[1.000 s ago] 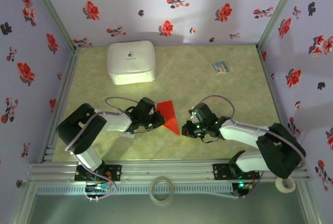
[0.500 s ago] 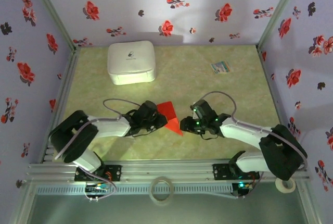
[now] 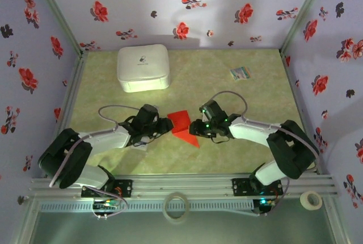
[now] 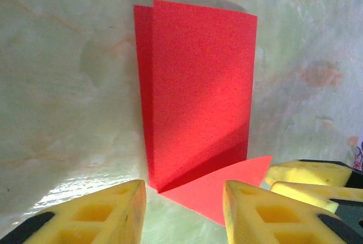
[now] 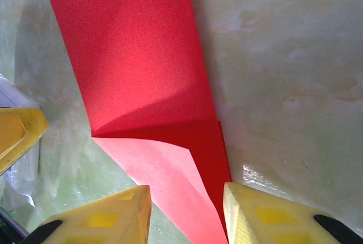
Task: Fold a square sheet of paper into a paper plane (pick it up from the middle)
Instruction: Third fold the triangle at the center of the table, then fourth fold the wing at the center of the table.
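Observation:
The square sheet of paper (image 3: 182, 125), bright red, sits folded on the green table mid-way between both arms. One doubled panel (image 4: 198, 85) lies on the table and a pointed triangular flap (image 4: 227, 190) lies flat. My left gripper (image 3: 166, 125) is at its left edge, open, with the flap's base between its yellow fingertips (image 4: 96, 215) but not pinched. My right gripper (image 3: 195, 128) faces it from the right, open, astride the paler flap (image 5: 170, 181); its right fingertip (image 5: 266, 215) rests at the paper's edge. The panel (image 5: 130, 62) lies beyond.
A white box (image 3: 143, 67) stands at the back left and a small multicoloured card (image 3: 240, 73) lies at the back right. A clear packet (image 3: 139, 145) lies under the left wrist. Tape rolls (image 3: 176, 206) (image 3: 310, 200) rest on the front rail. Flowered walls enclose the table.
Both grippers have opened and let the paper go. Both arms reached further back, the right also inward and the left slightly outward, and the folded paper now shows more between them.

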Robot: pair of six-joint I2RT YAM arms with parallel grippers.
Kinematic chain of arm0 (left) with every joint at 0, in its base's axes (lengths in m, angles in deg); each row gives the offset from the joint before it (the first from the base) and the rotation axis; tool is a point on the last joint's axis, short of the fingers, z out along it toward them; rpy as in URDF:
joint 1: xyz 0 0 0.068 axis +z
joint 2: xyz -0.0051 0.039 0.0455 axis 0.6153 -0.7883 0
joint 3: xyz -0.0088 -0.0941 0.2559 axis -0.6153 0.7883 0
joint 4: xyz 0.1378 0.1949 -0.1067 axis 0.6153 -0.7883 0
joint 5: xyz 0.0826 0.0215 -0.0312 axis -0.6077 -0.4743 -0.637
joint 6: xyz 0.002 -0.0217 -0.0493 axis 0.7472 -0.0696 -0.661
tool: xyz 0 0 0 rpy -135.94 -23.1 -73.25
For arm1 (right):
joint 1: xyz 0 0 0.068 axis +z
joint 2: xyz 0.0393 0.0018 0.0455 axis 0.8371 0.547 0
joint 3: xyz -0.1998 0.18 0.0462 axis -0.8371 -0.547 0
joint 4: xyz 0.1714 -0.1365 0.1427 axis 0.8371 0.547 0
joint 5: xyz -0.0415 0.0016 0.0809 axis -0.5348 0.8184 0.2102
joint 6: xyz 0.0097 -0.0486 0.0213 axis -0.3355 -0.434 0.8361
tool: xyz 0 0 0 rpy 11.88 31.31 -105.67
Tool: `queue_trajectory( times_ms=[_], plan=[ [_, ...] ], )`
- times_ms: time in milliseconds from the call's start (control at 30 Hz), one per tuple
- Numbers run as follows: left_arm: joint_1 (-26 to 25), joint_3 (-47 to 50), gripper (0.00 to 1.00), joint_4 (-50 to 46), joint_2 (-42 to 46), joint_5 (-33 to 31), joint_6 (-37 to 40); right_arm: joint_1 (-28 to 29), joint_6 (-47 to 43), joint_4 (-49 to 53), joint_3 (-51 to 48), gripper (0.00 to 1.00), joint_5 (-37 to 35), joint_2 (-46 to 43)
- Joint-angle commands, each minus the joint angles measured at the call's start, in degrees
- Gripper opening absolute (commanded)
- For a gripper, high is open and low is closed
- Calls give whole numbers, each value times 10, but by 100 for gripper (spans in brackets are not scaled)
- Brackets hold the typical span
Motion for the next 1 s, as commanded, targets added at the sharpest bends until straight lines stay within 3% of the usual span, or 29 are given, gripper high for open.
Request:
queue_trajectory(
  times_ms=[0, 467, 967],
  plan=[
    [12, 11, 41, 39, -15, 47, 2, -2, -2, 9, 13, 36, -13, 10],
    [20, 19, 41, 139, -82, 91, -29, -2, 5, 8, 6, 34, -17, 19],
    [21, 14, 41, 158, -90, 97, -32, -2, 5, 8, -4, 33, -21, 5]
  ],
)
